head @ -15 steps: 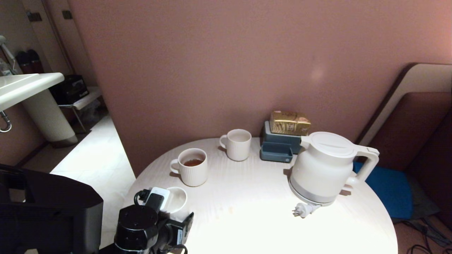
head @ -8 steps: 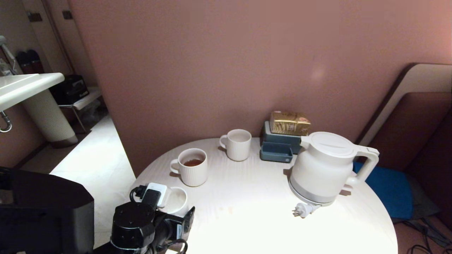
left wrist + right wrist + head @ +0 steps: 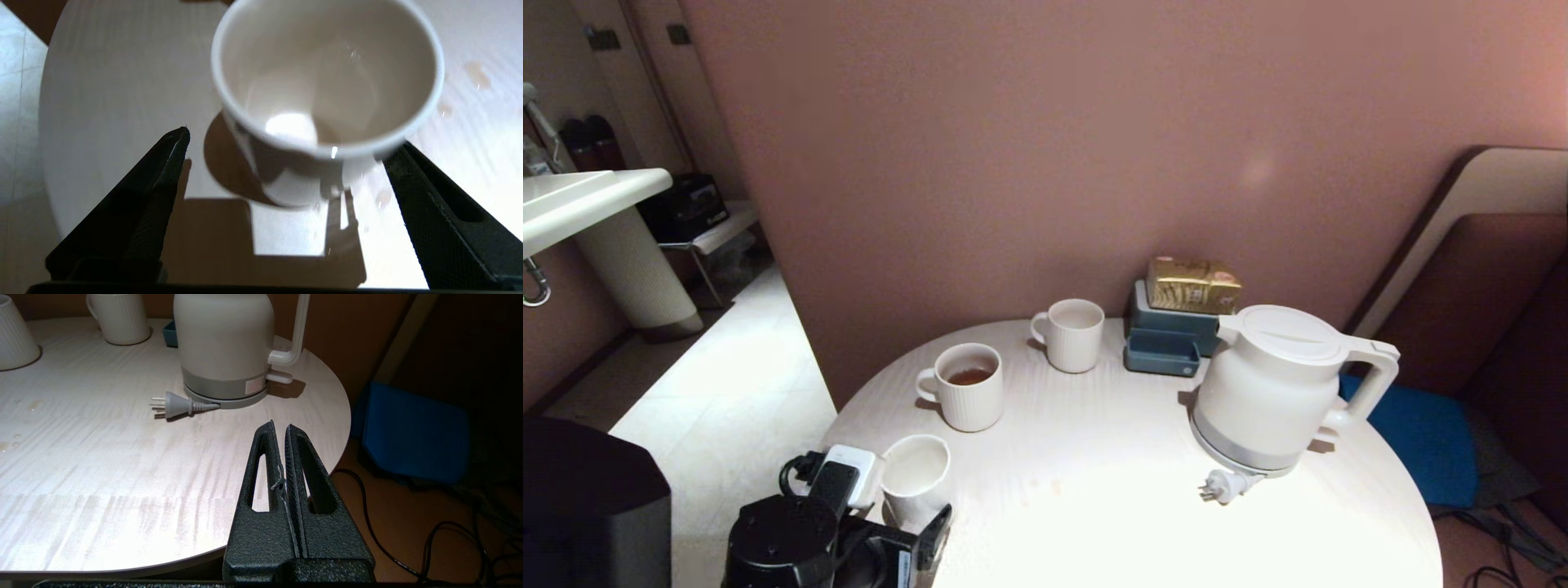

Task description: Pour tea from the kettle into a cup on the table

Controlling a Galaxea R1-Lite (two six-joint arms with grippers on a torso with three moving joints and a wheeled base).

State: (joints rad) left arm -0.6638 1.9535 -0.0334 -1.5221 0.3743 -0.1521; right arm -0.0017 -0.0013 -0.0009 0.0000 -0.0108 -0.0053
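Observation:
The cup (image 3: 916,475), small, plain and white, stands empty near the table's (image 3: 1111,490) front left edge. In the left wrist view the cup (image 3: 327,77) sits between the spread fingers of my open left gripper (image 3: 292,139). One finger (image 3: 163,179) is clear of it and the other (image 3: 433,208) lies close beside its rim. The white kettle (image 3: 1270,392) stands on its base at the right, its spout toward the mugs. Tea (image 3: 969,376) shows in a ribbed mug (image 3: 964,404). My right gripper (image 3: 280,426) is shut and empty, over the table's right front edge.
A second ribbed mug (image 3: 1074,335) stands at the back, next to a blue box (image 3: 1164,343) with a gold packet (image 3: 1192,284) on top. The kettle's loose plug (image 3: 1223,487) lies in front of it. Small wet spots (image 3: 476,75) mark the tabletop. A basin (image 3: 580,204) stands far left.
My left arm has drawn back toward the near left and its jaws have spread wider. The cup, partly hidden by the wrist before, now shows more fully.

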